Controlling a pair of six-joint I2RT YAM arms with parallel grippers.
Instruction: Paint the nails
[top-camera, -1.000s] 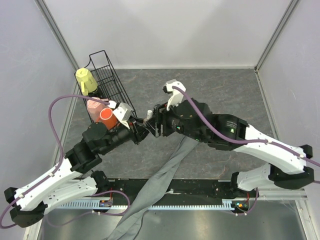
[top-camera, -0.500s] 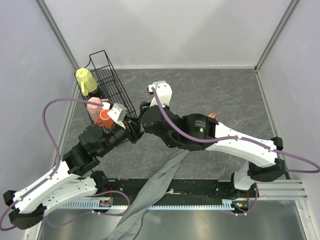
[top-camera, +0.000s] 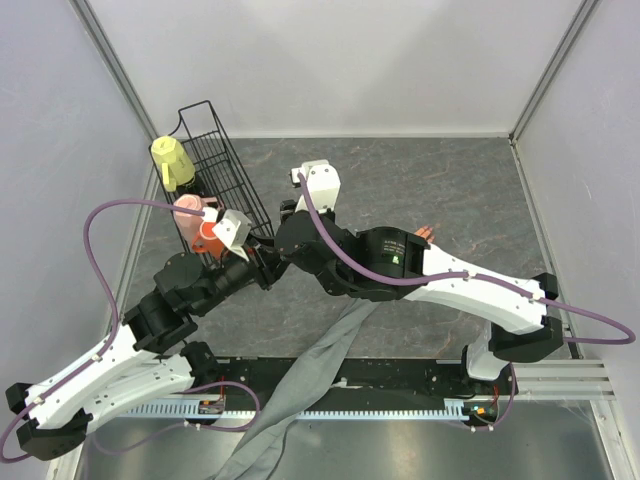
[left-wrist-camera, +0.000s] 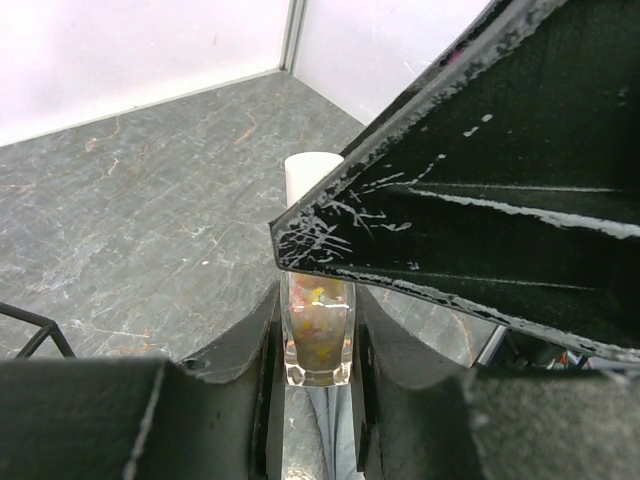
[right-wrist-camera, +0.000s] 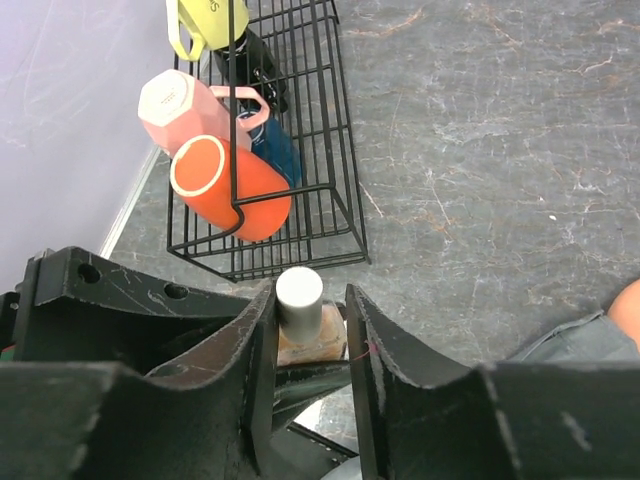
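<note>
My left gripper (left-wrist-camera: 318, 335) is shut on a small glass nail polish bottle (left-wrist-camera: 318, 345) with glittery orange-pink polish and a white cap (left-wrist-camera: 312, 172). My right gripper (right-wrist-camera: 308, 320) is open and straddles the cap (right-wrist-camera: 299, 295); its left finger touches the cap and a gap stays on the right. The two grippers meet left of centre in the top view (top-camera: 280, 245). The peach mannequin hand (top-camera: 425, 232) peeks out behind the right arm, and its grey sleeve (top-camera: 320, 365) runs to the near edge. A bit of the hand (right-wrist-camera: 628, 310) shows in the right wrist view. The nails cannot be made out.
A black wire rack (top-camera: 222, 170) stands at the far left with a yellow mug (top-camera: 172, 162), a pink mug (top-camera: 190, 212) and an orange mug (top-camera: 208, 236). It lies just beyond the grippers in the right wrist view (right-wrist-camera: 300, 130). Grey walls enclose the stone-patterned table (top-camera: 450, 180).
My right arm has shifted slightly left and turned its wrist, keeping its gripper by the bottle's cap. The mannequin hand has come into sight behind it. My left gripper still holds the bottle.
</note>
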